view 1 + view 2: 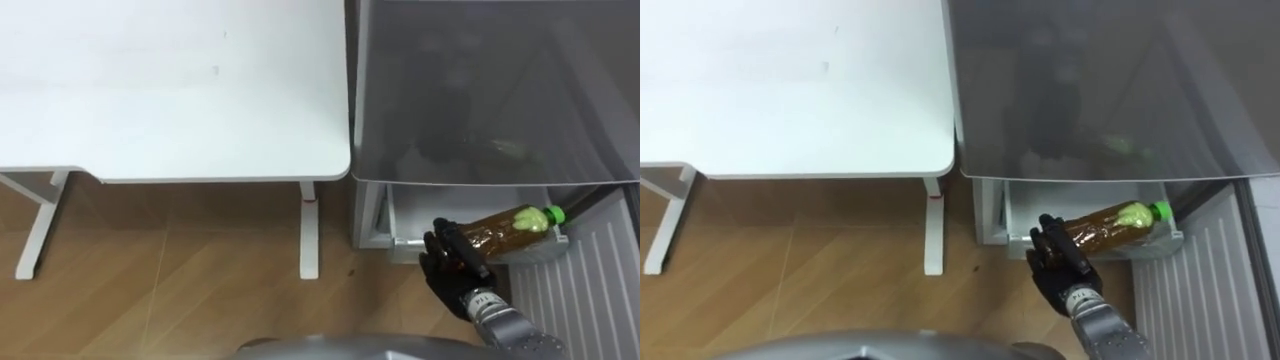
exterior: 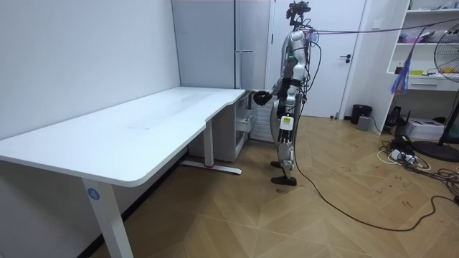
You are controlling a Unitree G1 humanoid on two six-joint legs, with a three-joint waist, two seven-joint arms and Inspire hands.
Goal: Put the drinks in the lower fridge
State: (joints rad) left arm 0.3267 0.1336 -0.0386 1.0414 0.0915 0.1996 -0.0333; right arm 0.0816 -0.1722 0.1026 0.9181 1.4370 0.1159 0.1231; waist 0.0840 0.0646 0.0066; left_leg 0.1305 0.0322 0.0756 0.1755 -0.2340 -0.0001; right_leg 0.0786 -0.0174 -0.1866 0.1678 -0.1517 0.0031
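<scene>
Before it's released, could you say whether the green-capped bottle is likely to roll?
Probably: the green-capped bottle lies sideways in the right hand, and its round, smooth body would likely roll in the fridge drawer. It looks full, so probably heavy for its size.

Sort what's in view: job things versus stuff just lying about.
Job: bottle, held in the right robot hand; open lower fridge drawer.
Lying about: white table; dark bin.
</scene>
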